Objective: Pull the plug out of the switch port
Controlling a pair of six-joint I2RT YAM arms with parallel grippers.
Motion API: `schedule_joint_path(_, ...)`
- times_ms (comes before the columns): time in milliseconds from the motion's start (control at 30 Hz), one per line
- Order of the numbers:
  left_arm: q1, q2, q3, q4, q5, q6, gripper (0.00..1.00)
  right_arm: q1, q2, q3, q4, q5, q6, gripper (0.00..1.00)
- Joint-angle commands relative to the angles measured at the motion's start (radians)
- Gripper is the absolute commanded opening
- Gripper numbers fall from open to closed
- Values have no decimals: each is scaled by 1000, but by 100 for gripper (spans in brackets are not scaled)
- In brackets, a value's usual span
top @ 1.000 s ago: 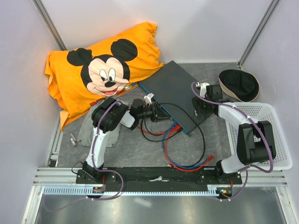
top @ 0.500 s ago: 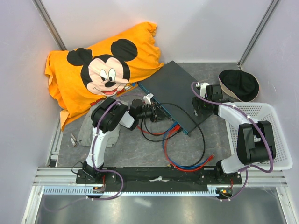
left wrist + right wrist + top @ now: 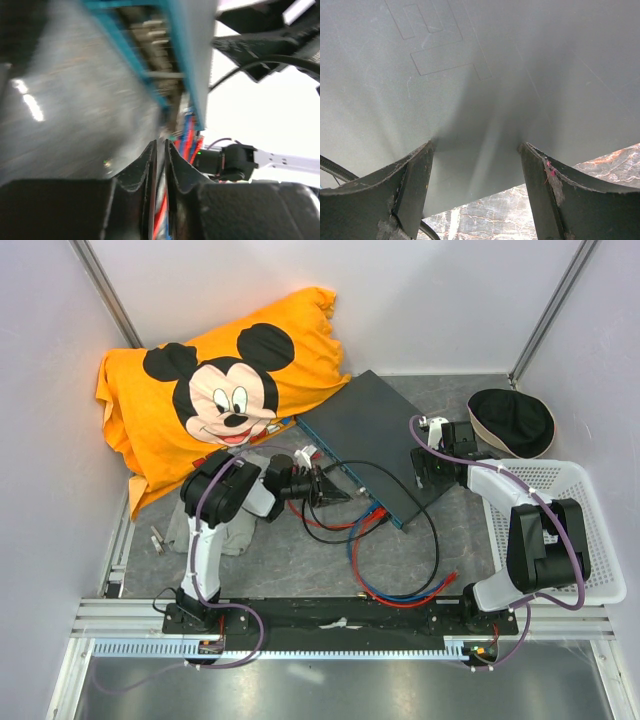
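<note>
The switch (image 3: pixel 370 435) is a flat dark grey box lying askew, its teal socket face (image 3: pixel 150 60) turned toward my left arm. My left gripper (image 3: pixel 340 497) (image 3: pixel 160 142) hangs a short way off that face. Its jaws are together with nothing between them. Red and blue cables (image 3: pixel 189 132) still run into sockets further along. My right gripper (image 3: pixel 425 465) (image 3: pixel 477 145) stands open, with its fingertips (image 3: pixel 422 152) resting on the switch's grey top (image 3: pixel 495 60) near its corner.
An orange Mickey Mouse pillow (image 3: pixel 220 390) lies at the back left and a grey cloth (image 3: pixel 190 520) under the left arm. A black round cap (image 3: pixel 512 422) and a white basket (image 3: pixel 590 530) are on the right. Red, blue and black cables (image 3: pixel 400 590) loop in front.
My left gripper has closed further and drawn back to the left, away from the switch's teal face. The right arm and the switch have not moved.
</note>
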State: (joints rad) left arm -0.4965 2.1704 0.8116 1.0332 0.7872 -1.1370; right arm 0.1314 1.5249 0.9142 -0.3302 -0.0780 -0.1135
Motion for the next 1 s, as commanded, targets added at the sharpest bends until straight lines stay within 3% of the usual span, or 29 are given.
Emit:
schedule_joint_path(0,49,-29,-26,-85,17,111,2,-10,58,-49,-58,12,-8,79)
schedule_joint_path(233,99,-170,-92,-183,118,265,2,-12,58,-58,-47,6,-11,79)
schedule_joint_path(300,95,-190,-80,-200,132,293,15,-9,58,-58,-47,1,-6,79)
schedule_joint_path(367,76,-176,-39,-197,138,293,41,-10,58,-60,-44,1,-6,79)
schedule_joint_path(400,56,-167,-23,-193,129,292,45,-10,61,-60,-43,1,-6,79)
schedule_joint_path(633,7,20,133,-105,121,188,48,-10,63,-55,-52,11,-17,79)
schedule_joint_path(967,-1,108,159,-47,139,137,47,-9,31,-64,-52,24,-28,79)
